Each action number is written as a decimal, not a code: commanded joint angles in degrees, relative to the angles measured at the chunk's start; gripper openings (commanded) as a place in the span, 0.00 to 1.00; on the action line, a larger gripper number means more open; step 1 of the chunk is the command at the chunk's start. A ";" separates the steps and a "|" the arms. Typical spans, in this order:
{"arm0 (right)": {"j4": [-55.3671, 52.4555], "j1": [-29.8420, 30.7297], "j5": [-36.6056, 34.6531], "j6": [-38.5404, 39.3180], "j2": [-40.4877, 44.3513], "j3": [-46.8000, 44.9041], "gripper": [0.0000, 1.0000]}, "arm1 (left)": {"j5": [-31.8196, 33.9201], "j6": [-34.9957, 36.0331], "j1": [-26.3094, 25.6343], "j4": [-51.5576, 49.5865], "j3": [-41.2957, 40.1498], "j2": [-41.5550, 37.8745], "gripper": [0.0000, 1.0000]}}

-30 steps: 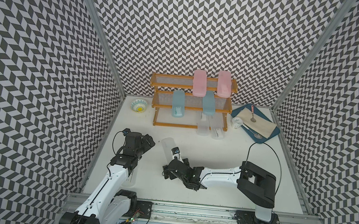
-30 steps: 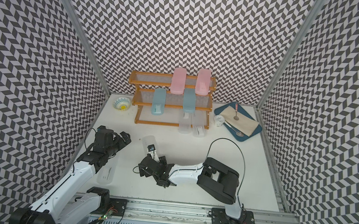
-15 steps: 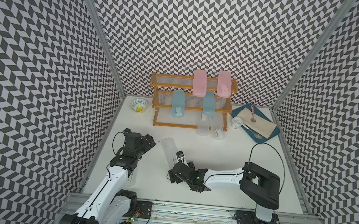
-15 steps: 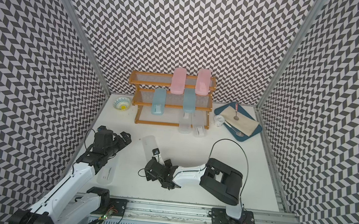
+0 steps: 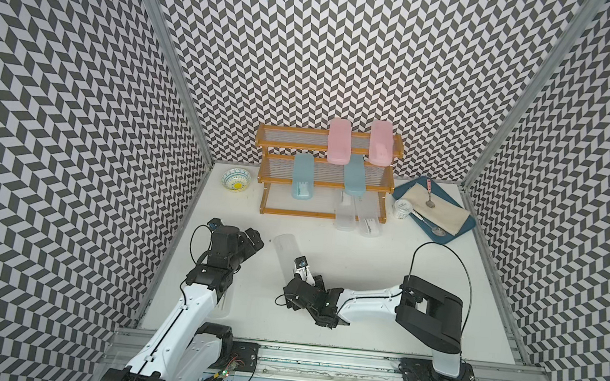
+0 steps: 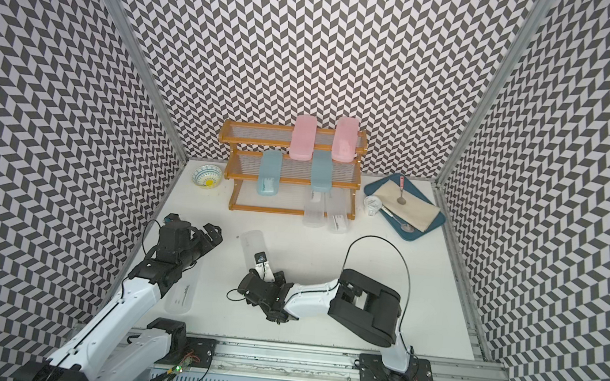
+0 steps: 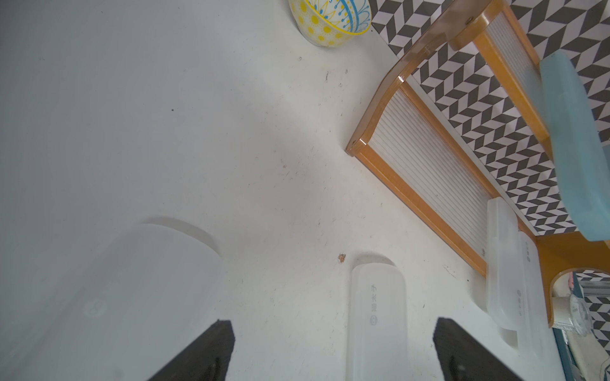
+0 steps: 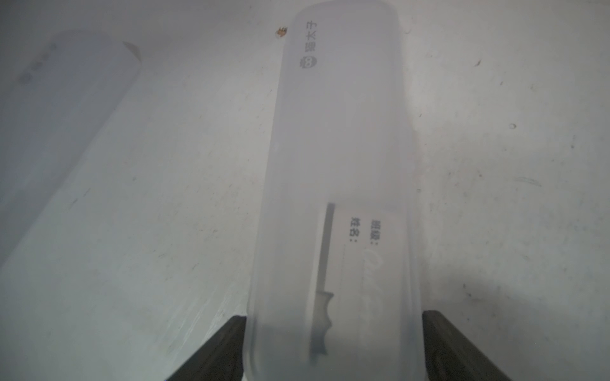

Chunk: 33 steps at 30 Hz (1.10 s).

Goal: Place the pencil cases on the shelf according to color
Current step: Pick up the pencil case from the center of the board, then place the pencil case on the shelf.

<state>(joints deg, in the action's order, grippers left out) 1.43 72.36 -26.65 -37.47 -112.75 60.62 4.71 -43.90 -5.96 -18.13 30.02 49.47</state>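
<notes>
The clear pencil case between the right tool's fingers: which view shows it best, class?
The right wrist view: the clear pencil case fills the frame, print and label readable. Both top views show it small, partly behind the right arm; the left wrist view shows its far end.

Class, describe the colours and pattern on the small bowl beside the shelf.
White bowl with yellow dots, yellow rim, blue linework inside; clearest in left wrist view.

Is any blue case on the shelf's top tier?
No, the top tier of the shelf holds only the two pink cases.
</notes>
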 commanded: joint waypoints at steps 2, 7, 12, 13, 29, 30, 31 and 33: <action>-1.38 0.59 -1.65 -3.81 2.79 -5.18 0.73 | 1.54 1.44 0.19 -1.16 2.05 -1.05 1.00; -0.40 0.87 -5.32 -4.66 9.39 -8.63 0.57 | 1.21 1.54 0.08 -1.40 1.98 -2.15 1.00; -0.71 0.86 -8.63 -4.56 16.04 -10.60 0.55 | 0.14 0.75 -0.28 -0.60 1.19 -2.63 1.00; -0.88 0.78 -9.21 -4.64 16.91 -10.83 0.55 | 0.10 0.67 -0.47 -0.59 1.19 -2.63 1.00; 8.79 -11.49 0.43 0.46 16.51 -8.17 0.55 | 0.24 1.01 -1.14 3.48 -1.96 -1.39 1.00; 9.10 -12.39 0.95 0.87 15.24 -7.10 0.55 | 0.13 1.01 -1.08 3.75 -1.95 -1.12 1.00; 9.34 -13.34 1.39 1.38 13.67 -5.87 0.55 | -0.04 0.97 -1.10 4.11 -2.10 -0.84 1.00; 9.80 -15.01 2.63 2.03 10.79 -3.29 0.55 | -0.47 0.76 -1.15 5.08 -2.63 -0.31 1.00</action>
<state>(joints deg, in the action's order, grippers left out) 6.09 58.78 -26.83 -37.63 -99.11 54.19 5.02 -43.33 -6.76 -15.77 28.49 48.69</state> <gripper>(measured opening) 0.742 0.993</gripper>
